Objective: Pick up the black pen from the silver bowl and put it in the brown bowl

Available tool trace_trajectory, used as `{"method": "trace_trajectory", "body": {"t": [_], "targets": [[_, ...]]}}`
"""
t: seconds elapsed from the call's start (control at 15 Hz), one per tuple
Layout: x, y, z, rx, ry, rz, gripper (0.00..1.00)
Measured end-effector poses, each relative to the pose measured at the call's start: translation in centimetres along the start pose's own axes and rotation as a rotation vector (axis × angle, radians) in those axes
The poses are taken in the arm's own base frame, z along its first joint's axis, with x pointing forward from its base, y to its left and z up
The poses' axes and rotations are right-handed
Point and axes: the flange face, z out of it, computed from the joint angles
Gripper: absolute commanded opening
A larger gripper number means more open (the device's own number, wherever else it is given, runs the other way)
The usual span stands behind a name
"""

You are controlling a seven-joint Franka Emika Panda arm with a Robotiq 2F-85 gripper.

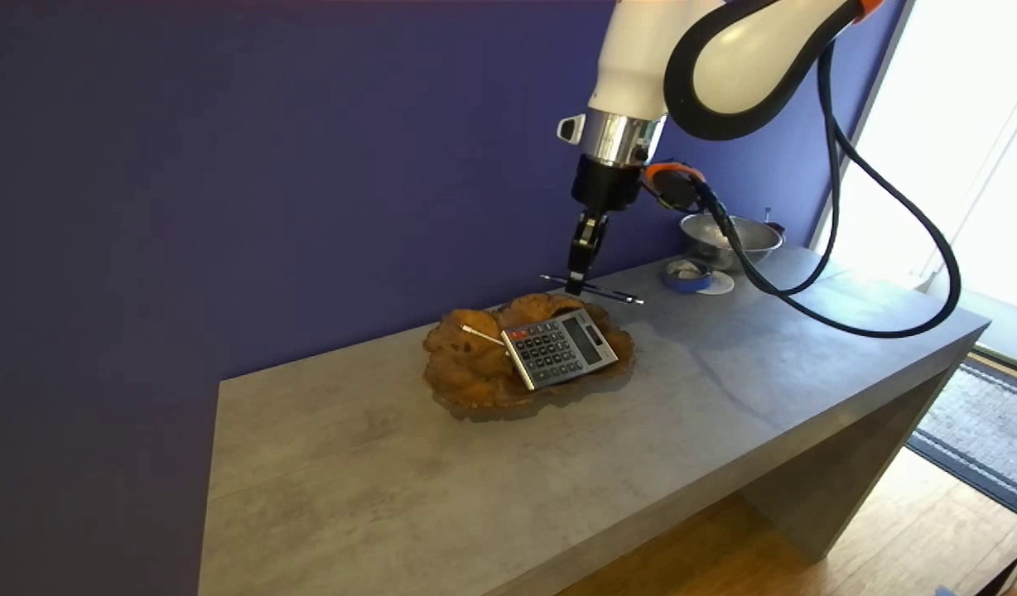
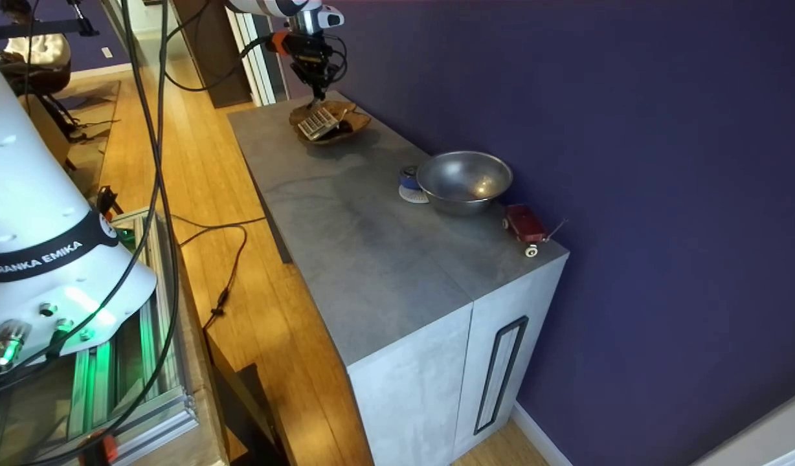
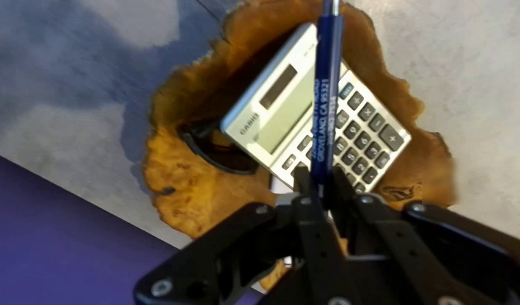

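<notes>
Toward the centre of an exterior view, the wide, uneven-rimmed brown wooden bowl (image 1: 465,374) sits beneath the black two-finger gripper (image 1: 575,284), which clamps the slim dark-blue pen (image 3: 327,97) between its ends, presumably steadying it for release.

In an exterior view, the camera looked down on the surface (image 1: 376,488), slanting along the wall (image 1: 351,165), with the brown bowl (image 1: 467,364) nearer and the metal bowl (image 1: 754,237) farther off. In an exterior view, the camera stood high near the robot's base (image 2: 41,207) and faced roughly the opposite way, with the metal bowl nearer. Both exterior views shared the surface, the wall and both bowls. The wrist view faced down past the pincer (image 3: 320,184), close over the calculator (image 3: 281,110) and brown bowl.
</notes>
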Motion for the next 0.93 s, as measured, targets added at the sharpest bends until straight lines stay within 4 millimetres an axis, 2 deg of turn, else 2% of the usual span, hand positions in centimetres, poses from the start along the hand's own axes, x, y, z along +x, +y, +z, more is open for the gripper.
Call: {"method": "trace_trajectory", "body": {"t": [0.2,0.27,0.4,0.47,0.53,0.67,0.8,0.93], "targets": [[3.3,-2.9,0.3,-0.002,-0.029,-0.159,0.03],[4.1,-3.5,0.4,-0.002,-0.043,-0.21,0.13],[5.3,-3.8,0.9,-0.005,-0.068,-0.292,0.13],[5.7,-3.7,1.2,-0.004,-0.071,-0.307,0.13],[5.9,-3.6,1.4,-0.004,-0.07,-0.314,0.03],[6.1,-3.5,1.7,0.005,-0.062,-0.326,0.03],[6.5,-4.5,1.9,0.024,-0.007,-0.376,0.03],[6.9,-6.3,2.6,0.024,0.026,-0.474,0.03]]}}
